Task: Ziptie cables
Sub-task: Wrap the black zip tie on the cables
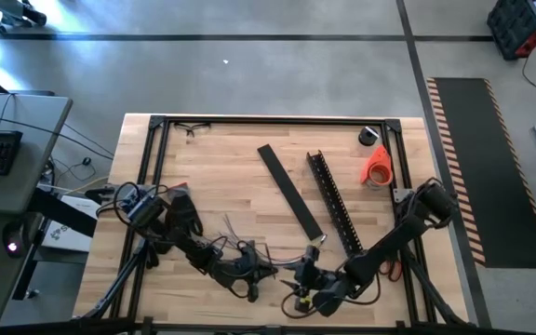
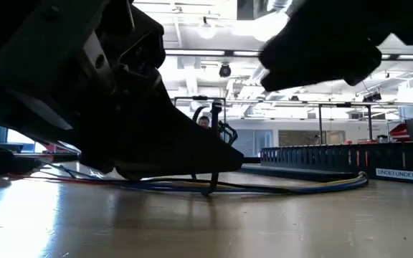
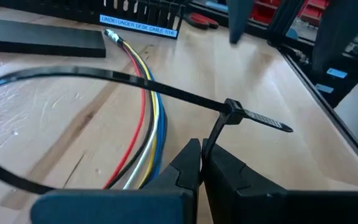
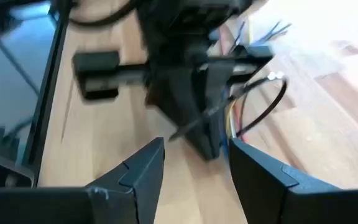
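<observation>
Beside left hand (image 3: 199,163): cables (image 3: 146,118).

1. High view: we look straight down on the whole table (image 1: 212,167).
2. Low view: level at tabletop, facing the room.
3. Wrist views: close, both share the cables (image 3: 145,118) and zip tie (image 3: 232,112).

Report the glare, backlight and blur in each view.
High view: evenly lit, glare patch on the floor at upper left. Low view: arms silhouetted against bright ceiling lights. Left wrist view: zip tie sharp. Right wrist view: left tool blurred, washed out beyond.
</observation>
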`<control>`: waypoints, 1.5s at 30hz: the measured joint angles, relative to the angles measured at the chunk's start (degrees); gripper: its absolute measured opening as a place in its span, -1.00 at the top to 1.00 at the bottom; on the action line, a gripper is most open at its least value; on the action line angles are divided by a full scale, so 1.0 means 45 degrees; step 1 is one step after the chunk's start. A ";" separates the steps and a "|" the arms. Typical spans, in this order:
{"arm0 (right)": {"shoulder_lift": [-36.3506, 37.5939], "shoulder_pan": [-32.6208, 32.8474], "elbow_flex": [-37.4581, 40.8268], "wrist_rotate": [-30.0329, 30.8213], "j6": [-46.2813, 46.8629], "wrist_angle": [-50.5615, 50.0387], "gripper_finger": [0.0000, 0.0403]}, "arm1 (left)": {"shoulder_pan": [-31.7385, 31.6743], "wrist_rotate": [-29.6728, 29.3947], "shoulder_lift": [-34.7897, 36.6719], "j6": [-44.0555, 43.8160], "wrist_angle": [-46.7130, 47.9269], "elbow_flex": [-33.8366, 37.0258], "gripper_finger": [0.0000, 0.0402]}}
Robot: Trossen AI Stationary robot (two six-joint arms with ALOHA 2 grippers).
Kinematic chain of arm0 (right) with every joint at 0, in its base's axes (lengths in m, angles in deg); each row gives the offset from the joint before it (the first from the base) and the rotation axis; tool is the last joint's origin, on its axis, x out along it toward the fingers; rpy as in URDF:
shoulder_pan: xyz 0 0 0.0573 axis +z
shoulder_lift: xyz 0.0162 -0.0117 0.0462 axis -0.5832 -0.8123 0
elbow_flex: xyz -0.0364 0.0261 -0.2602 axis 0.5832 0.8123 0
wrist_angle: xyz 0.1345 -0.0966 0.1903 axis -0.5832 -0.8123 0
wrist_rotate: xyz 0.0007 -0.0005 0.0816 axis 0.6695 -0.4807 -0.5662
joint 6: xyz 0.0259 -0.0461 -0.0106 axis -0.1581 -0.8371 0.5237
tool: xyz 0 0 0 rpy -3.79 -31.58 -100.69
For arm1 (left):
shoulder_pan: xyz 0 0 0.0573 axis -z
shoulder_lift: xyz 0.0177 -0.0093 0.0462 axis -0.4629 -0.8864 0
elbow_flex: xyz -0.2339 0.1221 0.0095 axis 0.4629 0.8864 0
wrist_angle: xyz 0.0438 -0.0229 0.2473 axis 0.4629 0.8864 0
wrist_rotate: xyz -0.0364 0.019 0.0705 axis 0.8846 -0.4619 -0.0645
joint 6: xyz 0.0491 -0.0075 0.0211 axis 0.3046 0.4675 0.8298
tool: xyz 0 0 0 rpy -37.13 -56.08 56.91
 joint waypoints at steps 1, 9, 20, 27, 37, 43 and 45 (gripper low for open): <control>0.0004 -0.0024 0.0000 0.0080 0.0076 0.0007 0.19 | 0.0000 0.0000 0.0000 0.0029 0.0038 0.0000 1.00; -0.1192 -0.0221 -0.0003 0.0493 0.0268 0.1509 0.19 | 0.0000 -0.0443 -0.0002 0.0238 0.0015 0.0000 1.00; -0.2507 -0.0464 -0.1570 0.1980 -0.0003 0.0768 0.20 | 0.0000 -0.0612 0.0000 0.0238 0.0001 0.0000 1.00; -0.2737 -0.0440 -0.2287 0.3011 0.0403 -0.0308 0.41 | 0.0034 -0.0646 0.0000 0.0242 -0.0014 0.0000 1.00; -0.2752 -0.0339 -0.2327 0.2623 0.0718 -0.0926 0.97 | 0.0189 -0.0942 0.0000 0.0277 -0.0003 0.0003 1.00; -0.2752 -0.0338 -0.2327 0.2622 0.0678 -0.0964 0.99 | 0.0271 -0.0603 0.0094 0.0677 0.0028 0.0005 0.97; -0.2752 -0.0360 -0.2327 0.2622 0.0807 -0.0930 0.99 | 0.0286 -0.0262 0.0250 0.0961 0.0076 0.0013 0.90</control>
